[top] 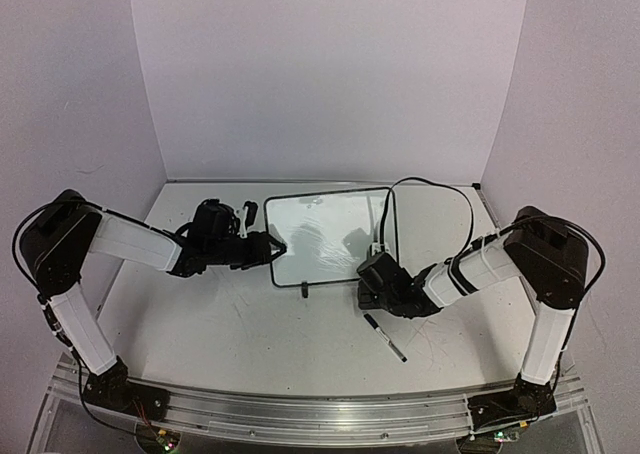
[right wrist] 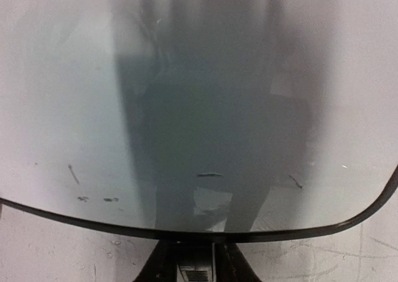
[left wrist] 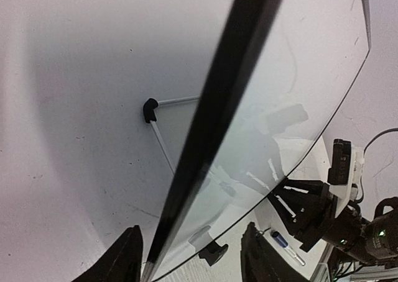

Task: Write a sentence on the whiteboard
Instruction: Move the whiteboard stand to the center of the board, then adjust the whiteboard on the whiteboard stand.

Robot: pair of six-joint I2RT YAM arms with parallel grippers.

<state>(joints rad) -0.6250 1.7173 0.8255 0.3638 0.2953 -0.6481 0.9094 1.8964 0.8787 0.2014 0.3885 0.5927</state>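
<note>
The whiteboard (top: 330,229) stands tilted at mid-table, white with a thin black frame. Its face (right wrist: 199,77) carries only a few short dark marks, and the sentence is out of view. My left gripper (top: 278,247) is at the board's left edge. In the left wrist view it (left wrist: 189,260) is open, its fingers (left wrist: 121,260) either side of the black frame (left wrist: 211,108) with gaps showing. My right gripper (top: 372,274) sits at the board's lower right. Its fingers (right wrist: 163,263) flank a dark piece under the bottom frame, and the contact is hidden.
A marker (top: 385,337) with a dark cap lies on the table in front of the right gripper, also seen from the left wrist as the marker (left wrist: 287,247). The board's black foot (top: 303,292) and wire stand (left wrist: 163,142) rest on the scuffed tabletop. A cable (top: 440,189) loops behind the right arm.
</note>
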